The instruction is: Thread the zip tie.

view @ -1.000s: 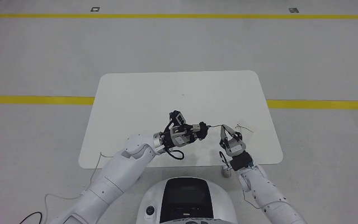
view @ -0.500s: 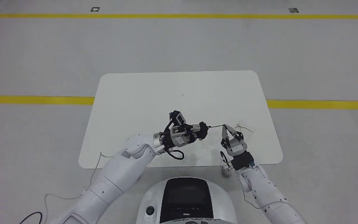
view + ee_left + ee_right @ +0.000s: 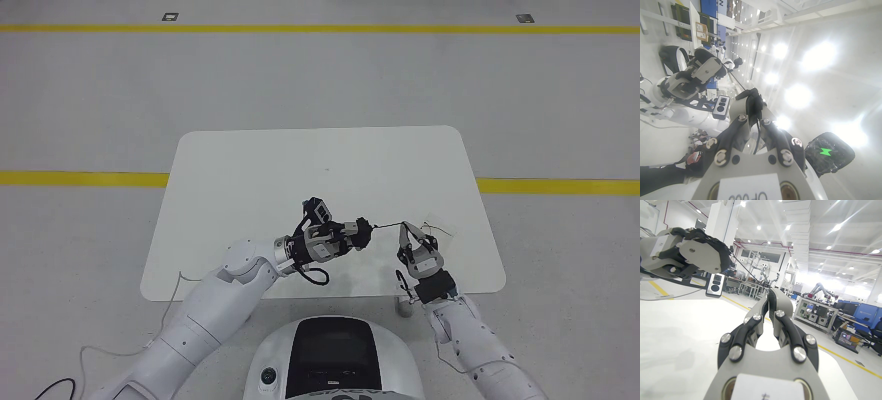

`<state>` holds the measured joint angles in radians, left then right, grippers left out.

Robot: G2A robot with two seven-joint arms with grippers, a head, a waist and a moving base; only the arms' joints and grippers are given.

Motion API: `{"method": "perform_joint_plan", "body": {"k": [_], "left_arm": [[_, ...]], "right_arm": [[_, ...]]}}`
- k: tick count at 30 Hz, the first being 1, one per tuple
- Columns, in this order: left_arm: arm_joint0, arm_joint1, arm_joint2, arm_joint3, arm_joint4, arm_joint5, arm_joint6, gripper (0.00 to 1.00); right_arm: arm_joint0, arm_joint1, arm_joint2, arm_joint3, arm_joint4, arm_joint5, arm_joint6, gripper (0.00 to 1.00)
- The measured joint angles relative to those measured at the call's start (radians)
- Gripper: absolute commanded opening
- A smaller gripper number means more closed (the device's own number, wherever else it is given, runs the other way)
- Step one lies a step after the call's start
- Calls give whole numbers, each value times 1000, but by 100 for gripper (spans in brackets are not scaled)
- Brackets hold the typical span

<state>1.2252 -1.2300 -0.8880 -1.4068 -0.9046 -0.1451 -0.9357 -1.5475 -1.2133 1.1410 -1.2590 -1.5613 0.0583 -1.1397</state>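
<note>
Top view: left jaws and right jaws are clenching a thin black plastic zip tie just right of the white worktop's middle, seemingly aligning ends for careful threading.

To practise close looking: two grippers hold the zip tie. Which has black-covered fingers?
The left gripper: its fingers are wrapped in black, while the right gripper has bare grey ones with ribbed pads.

White arms, grey-black end effectors, silver screws
</note>
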Motion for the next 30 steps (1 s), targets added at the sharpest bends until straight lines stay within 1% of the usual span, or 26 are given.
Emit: {"method": "perform_joint_plan", "body": {"k": [19,26,28,29,30], "left_arm": [[0,0,0,0,0,0,0,0],[0,0,0,0,0,0,0,0],[0,0,0,0,0,0,0,0],[0,0,0,0,0,0,0,0],[0,0,0,0,0,0,0,0]], "right_arm": [[-7,-4,22,7,1,-4,-2,0],[-13,-3,45,8,10,-9,-5,0],[-19,-1,55,7,17,-19,-6,0],[-21,0,59,5,21,-31,-5,16],[-24,1,61,2,24,-52,-5,66]]}}
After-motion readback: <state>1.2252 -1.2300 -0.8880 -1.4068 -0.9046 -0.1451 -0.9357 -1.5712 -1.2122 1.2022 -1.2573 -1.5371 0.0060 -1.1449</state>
